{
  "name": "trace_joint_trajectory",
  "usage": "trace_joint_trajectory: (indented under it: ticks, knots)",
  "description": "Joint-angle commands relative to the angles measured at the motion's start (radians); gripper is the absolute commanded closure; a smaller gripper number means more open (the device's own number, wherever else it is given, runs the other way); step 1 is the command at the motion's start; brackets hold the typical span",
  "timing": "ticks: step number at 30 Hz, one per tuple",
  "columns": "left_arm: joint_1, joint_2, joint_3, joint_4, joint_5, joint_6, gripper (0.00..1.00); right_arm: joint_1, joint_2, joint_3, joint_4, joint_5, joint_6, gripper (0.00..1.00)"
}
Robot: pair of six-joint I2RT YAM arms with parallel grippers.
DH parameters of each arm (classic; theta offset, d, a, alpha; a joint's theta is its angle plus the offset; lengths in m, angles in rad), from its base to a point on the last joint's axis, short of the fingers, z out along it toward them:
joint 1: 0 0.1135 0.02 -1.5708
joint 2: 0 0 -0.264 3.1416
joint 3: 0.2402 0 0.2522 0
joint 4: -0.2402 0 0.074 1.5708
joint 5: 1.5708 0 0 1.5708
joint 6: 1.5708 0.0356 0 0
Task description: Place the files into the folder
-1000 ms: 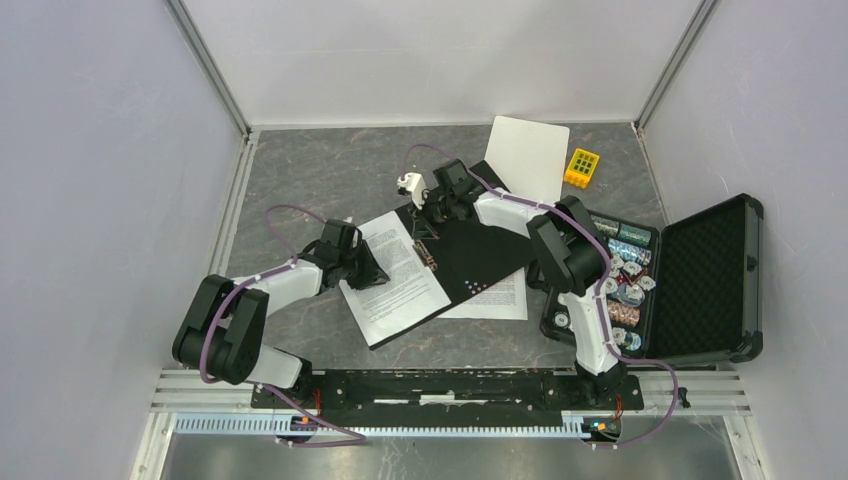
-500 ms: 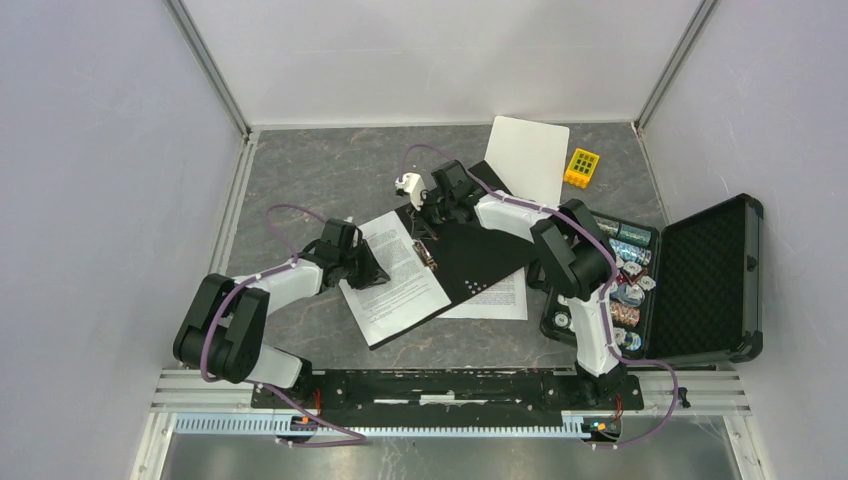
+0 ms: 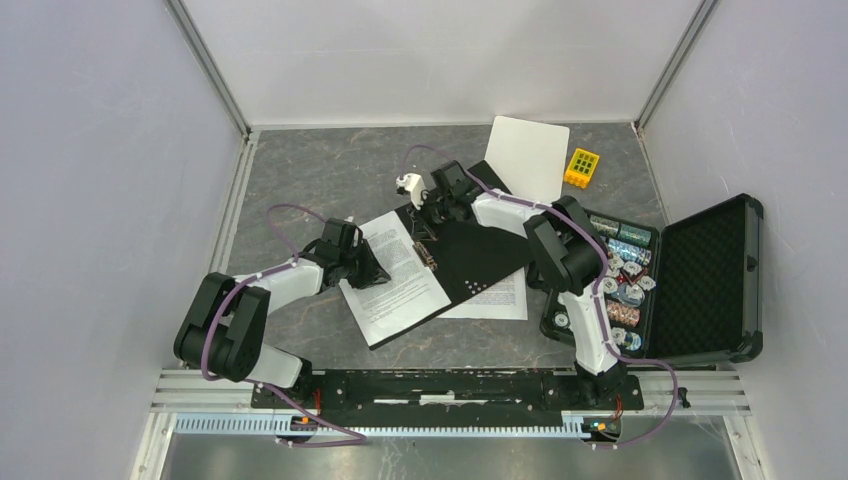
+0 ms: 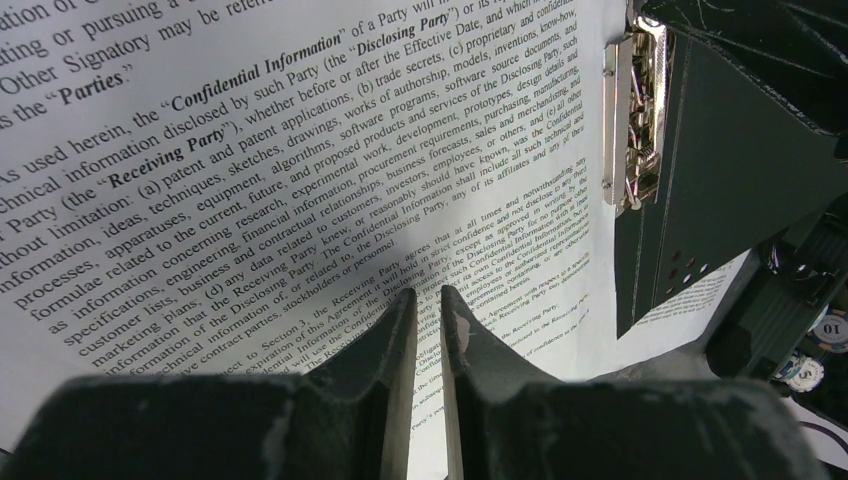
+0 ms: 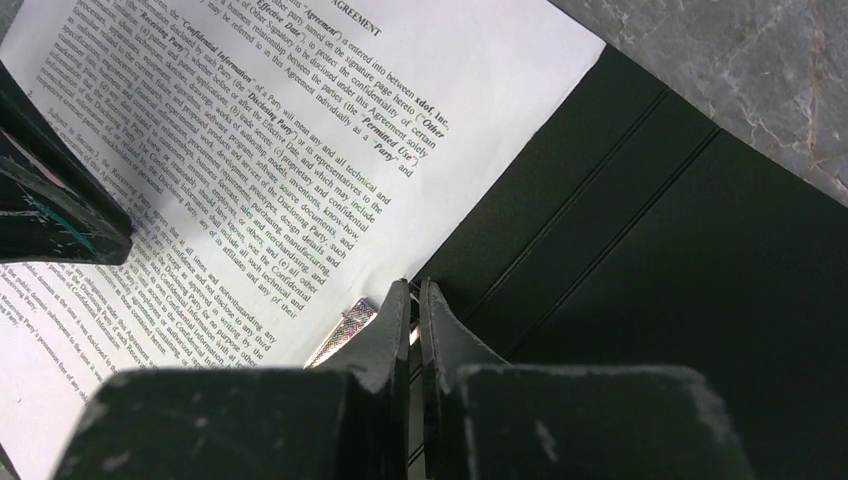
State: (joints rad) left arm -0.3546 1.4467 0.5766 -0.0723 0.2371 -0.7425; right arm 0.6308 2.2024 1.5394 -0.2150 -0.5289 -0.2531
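The folder (image 3: pixel 478 252) lies open at mid-table, black inside up; its red outside is hidden. One printed sheet (image 3: pixel 395 278) lies on its left half, beside the metal clip (image 3: pixel 426 250). The second sheet (image 3: pixel 502 298) pokes out from under the folder's near right edge. My left gripper (image 3: pixel 366 268) is shut with a hairline gap, tips over the first sheet (image 4: pixel 300 150). My right gripper (image 3: pixel 428 212) is at the clip's far end, shut, with a bright sliver of the clip (image 5: pixel 345 325) between its jaws (image 5: pixel 415 288).
A blank white clipboard (image 3: pixel 527 157) and a small yellow block (image 3: pixel 582 167) lie at the back. An open black case (image 3: pixel 705 280) with poker chips (image 3: pixel 625 285) stands at the right. White walls close in the grey table.
The right arm's elbow has shifted slightly left. Both grippers, the sheets and the folder stay where they were.
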Motion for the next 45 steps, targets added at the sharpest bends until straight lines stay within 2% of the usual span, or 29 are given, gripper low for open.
trace_joint_trajectory:
  ticks: [1,15,21,32,40,45]
  knots:
    - [-0.005,0.05,-0.037,-0.073,-0.071,0.051,0.77,0.004,0.1,-0.084,-0.116,0.056,0.019,0.98]
    - [-0.006,0.048,-0.046,-0.086,-0.096,0.051,0.77,-0.072,0.026,-0.205,-0.021,0.11,0.076,0.98]
    - [-0.006,0.051,-0.05,-0.082,-0.099,0.042,0.78,-0.088,0.006,-0.252,0.037,0.191,0.114,0.98]
    - [-0.007,0.063,-0.052,-0.084,-0.11,0.029,0.78,-0.111,-0.003,-0.317,0.102,0.145,0.186,0.97]
    - [-0.007,0.095,-0.05,-0.084,-0.124,0.03,0.78,-0.134,-0.095,-0.497,0.367,0.158,0.327,0.97]
    - [-0.006,0.093,-0.054,-0.08,-0.128,0.028,0.78,-0.134,-0.083,-0.511,0.368,0.157,0.32,0.97]
